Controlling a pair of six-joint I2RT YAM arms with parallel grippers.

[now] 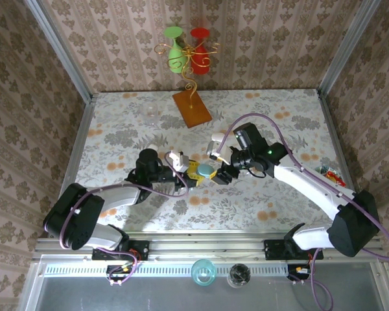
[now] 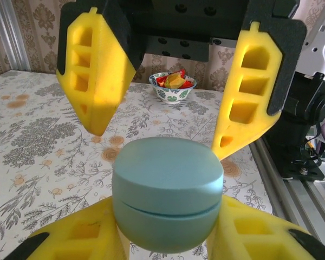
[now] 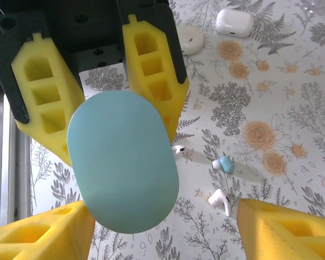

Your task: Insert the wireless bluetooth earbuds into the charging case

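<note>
the light-blue charging case (image 2: 168,195) is closest, with its lid down, and the left pincer (image 1: 194,172) is closed on its sides and holds it above the bench (image 3: 292,108). the right pincer (image 2: 160,135) stands opposite with its jaws wide apart, one finger to each side of the case, and it grips nothing. three small earbuds (image 3: 221,199) lie on the bench below the case, near to each other: two white, one partly light blue. further away lie a white square case (image 3: 234,23) and a round white case (image 3: 190,39), just beside each other
</note>
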